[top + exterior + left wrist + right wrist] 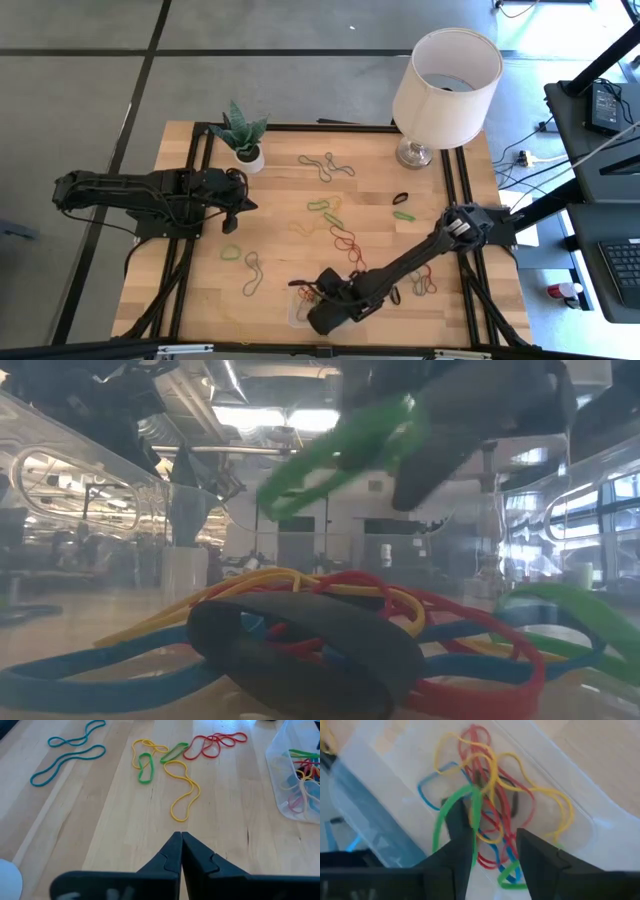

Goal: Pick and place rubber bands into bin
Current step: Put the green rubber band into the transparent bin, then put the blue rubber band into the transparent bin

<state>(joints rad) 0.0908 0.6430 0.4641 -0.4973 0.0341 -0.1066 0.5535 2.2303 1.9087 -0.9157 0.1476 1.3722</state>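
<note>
Right claw (492, 855): fingers parted above the bin (580, 795), with a green band (452, 810) draped over one finger; it looks let go of rather than pinched, and hangs over the pile.
Green band: featherweight, floppy, a little tacky by the look of it; I judge it may cling to the finger instead of dropping, so a small shake or a wipe against the wall could be needed.
Bin: clear, shallow, rounded corners, at the near edge of the counter (200, 300); it holds a tangle of red, yellow, blue and black bands (490, 795).
Bin handling: light plastic, likely to slide or tip if a finger catches its rim.
Loose bands (325, 165): scattered over the middle and far part of the counter, some overlapping in knots (345, 240); best taken where one strand lies alone, pinched flat against the wood.
Left claw (180, 845): clenched, holding nothing, hovering over bare wood towards the left side with yellow and green loops (145, 767) just ahead.
Room: open boards between the arms; plant (240, 135) and lamp (445, 80) stand at the far edge, well apart from the bin.
</note>
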